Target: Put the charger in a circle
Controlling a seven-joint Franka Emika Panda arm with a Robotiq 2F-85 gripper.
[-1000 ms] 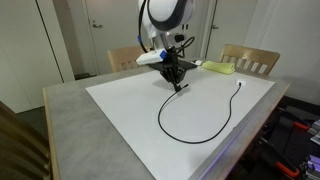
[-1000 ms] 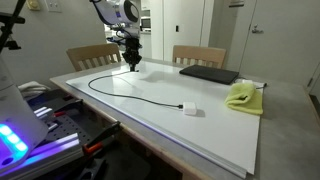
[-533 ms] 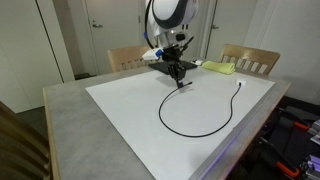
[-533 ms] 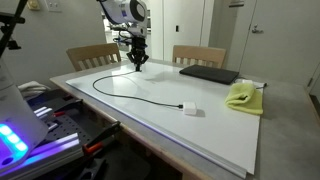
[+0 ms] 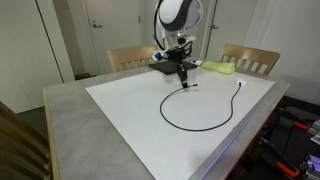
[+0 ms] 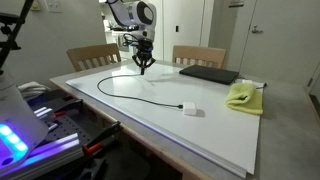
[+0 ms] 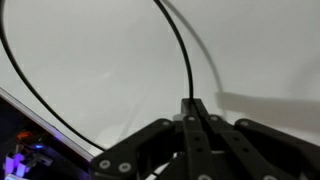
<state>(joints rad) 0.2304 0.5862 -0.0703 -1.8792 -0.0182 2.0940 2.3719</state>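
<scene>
The charger is a long thin black cable (image 5: 200, 126) lying in an open curve on the white tabletop. In an exterior view it ends in a small white plug (image 6: 187, 109). It also shows in the wrist view (image 7: 180, 50), running up from between the fingers. My gripper (image 5: 184, 83) is shut on one end of the cable and holds it just above the table. It also shows in an exterior view (image 6: 144, 70) and in the wrist view (image 7: 193, 106). The other cable end (image 5: 241, 84) joins the white plug near the table's far side.
A flat black pad (image 6: 208, 73) and a yellow-green cloth (image 6: 243, 96) lie at one end of the white table (image 5: 120, 110). The cloth also shows in an exterior view (image 5: 220, 68). Wooden chairs (image 5: 250, 58) stand behind the table.
My gripper has carried the cable end sideways toward the black pad and cloth. The cable's curve has closed further toward a loop.
</scene>
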